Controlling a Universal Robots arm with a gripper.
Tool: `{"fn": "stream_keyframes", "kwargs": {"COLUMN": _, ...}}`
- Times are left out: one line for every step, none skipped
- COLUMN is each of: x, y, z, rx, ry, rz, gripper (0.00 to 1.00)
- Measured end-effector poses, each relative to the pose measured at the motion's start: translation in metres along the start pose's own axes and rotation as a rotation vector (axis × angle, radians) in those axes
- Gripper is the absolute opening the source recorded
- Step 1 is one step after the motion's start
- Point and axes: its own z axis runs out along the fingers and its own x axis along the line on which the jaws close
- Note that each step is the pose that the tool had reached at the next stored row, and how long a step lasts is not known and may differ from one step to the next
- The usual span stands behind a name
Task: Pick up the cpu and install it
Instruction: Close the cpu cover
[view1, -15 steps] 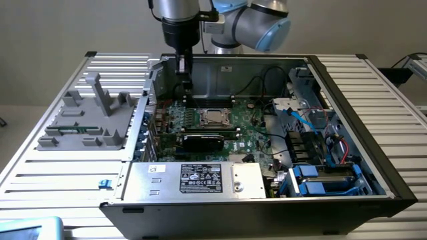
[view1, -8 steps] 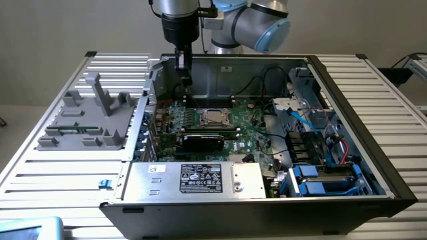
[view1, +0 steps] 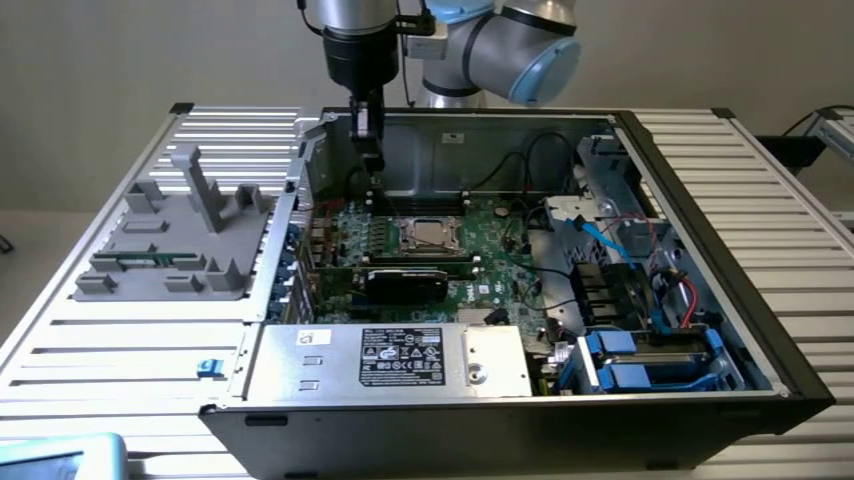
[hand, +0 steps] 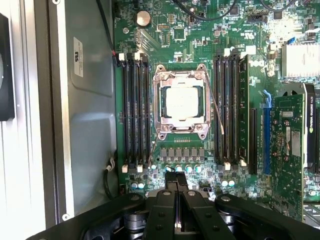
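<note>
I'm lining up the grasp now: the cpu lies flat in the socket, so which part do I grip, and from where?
Probably two opposite edges of the cpu, coming straight down from above. It lies flat inside the socket frame, with memory slots on both sides, so a sideways approach looks blocked.

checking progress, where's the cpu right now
The cpu sits in the metal-framed socket, between the two banks of memory slots; in the exterior view it lies below the shut claw, slightly toward the exterior view's right.
</note>
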Motion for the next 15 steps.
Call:
{"fn": "stream_keyframes", "kwargs": {"x": 0.0000, "y": 0.0000, "z": 0.0000, "rx": 0.0000, "ry": 0.0000, "rz": 0.000, "gripper": 0.11}}
{"fn": "stream_keyframes", "kwargs": {"x": 0.0000, "y": 0.0000, "z": 0.0000, "rx": 0.0000, "ry": 0.0000, "rz": 0.000, "gripper": 0.11}}
{"fn": "stream_keyframes", "kwargs": {"x": 0.0000, "y": 0.0000, "z": 0.0000, "rx": 0.0000, "ry": 0.0000, "rz": 0.000, "gripper": 0.11}}
{"fn": "stream_keyframes", "kwargs": {"x": 0.0000, "y": 0.0000, "z": 0.0000, "rx": 0.0000, "ry": 0.0000, "rz": 0.000, "gripper": 0.11}}
{"fn": "stream_keyframes", "kwargs": {"x": 0.0000, "y": 0.0000, "z": 0.0000, "rx": 0.0000, "ry": 0.0000, "rz": 0.000, "gripper": 0.11}}
{"fn": "stream_keyframes", "kwargs": {"x": 0.0000, "y": 0.0000, "z": 0.0000, "rx": 0.0000, "ry": 0.0000, "rz": 0.000, "gripper": 0.11}}
{"fn": "stream_keyframes", "kwargs": {"x": 0.0000, "y": 0.0000, "z": 0.0000, "rx": 0.0000, "ry": -0.0001, "rz": 0.002, "gripper": 0.11}}
{"fn": "stream_keyframes", "kwargs": {"x": 0.0000, "y": 0.0000, "z": 0.0000, "rx": -0.0002, "ry": -0.0005, "rz": 0.012, "gripper": 0.11}}
{"fn": "stream_keyframes", "kwargs": {"x": 0.0000, "y": 0.0000, "z": 0.0000, "rx": -0.0005, "ry": -0.0009, "rz": 0.026, "gripper": 0.11}}
{"fn": "stream_keyframes", "kwargs": {"x": 0.0000, "y": 0.0000, "z": 0.0000, "rx": -0.0008, "ry": -0.0014, "rz": 0.040, "gripper": 0.11}}
{"fn": "stream_keyframes", "kwargs": {"x": 0.0000, "y": 0.0000, "z": 0.0000, "rx": -0.0012, "ry": -0.0020, "rz": 0.055, "gripper": 0.11}}
{"fn": "stream_keyframes", "kwargs": {"x": 0.0000, "y": 0.0000, "z": 0.0000, "rx": -0.0016, "ry": -0.0026, "rz": 0.071, "gripper": 0.11}}
{"fn": "stream_keyframes", "kwargs": {"x": 0.0000, "y": 0.0000, "z": 0.0000, "rx": -0.0019, "ry": -0.0032, "rz": 0.086, "gripper": 0.11}}
{"fn": "stream_keyframes", "kwargs": {"x": 0.0000, "y": 0.0000, "z": 0.0000, "rx": -0.0023, "ry": -0.0037, "rz": 0.101, "gripper": 0.11}}
{"fn": "stream_keyframes", "kwargs": {"x": 0.0000, "y": 0.0000, "z": 0.0000, "rx": -0.0026, "ry": -0.0043, "rz": 0.116, "gripper": 0.11}}
